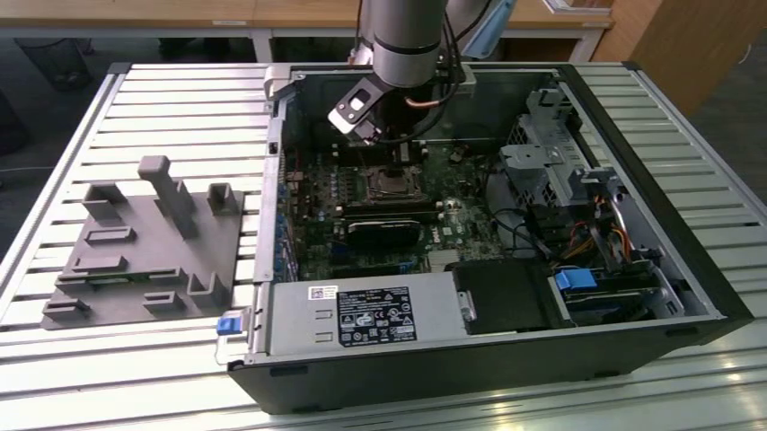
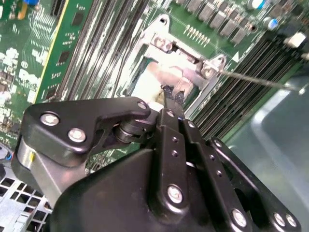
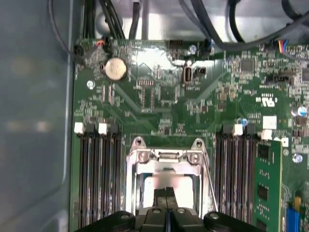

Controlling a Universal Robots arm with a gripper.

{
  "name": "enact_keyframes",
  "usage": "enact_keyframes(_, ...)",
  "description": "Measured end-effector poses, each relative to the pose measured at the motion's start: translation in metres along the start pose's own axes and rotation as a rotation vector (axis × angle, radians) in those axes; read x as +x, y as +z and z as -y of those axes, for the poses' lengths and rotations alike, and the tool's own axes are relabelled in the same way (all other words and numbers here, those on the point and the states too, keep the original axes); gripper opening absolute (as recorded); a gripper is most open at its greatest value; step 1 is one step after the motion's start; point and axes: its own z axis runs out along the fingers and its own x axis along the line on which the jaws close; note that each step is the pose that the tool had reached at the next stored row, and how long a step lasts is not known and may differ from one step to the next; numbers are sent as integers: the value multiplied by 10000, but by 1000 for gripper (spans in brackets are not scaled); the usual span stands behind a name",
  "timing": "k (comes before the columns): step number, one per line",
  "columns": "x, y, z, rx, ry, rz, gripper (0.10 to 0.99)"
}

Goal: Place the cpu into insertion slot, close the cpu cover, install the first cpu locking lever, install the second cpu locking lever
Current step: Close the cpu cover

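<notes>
The cpu lies in the insertion slot on the green motherboard, its pale metal face showing through the window of the cpu cover. The silvery cover frame lies down over the chip. My gripper is shut with nothing between its black fingers, and its tips rest at the cover's window edge, over the chip. In the exterior view the gripper hangs inside the open computer case just above the slot. A thin wire locking lever sticks out loose from one side of the socket.
Black memory slots flank the socket on both sides, and a green card stands beside one bank. A black heatsink block and the grey power supply box lie nearer the case front. A grey fixture sits outside the case.
</notes>
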Motion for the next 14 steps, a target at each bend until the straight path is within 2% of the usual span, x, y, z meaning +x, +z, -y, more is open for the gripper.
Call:
enact_keyframes(8, -1, 2, -91, 29, 0, -2, 106)
enact_keyframes(14, -1, 2, -119, 50, 0, -1, 106)
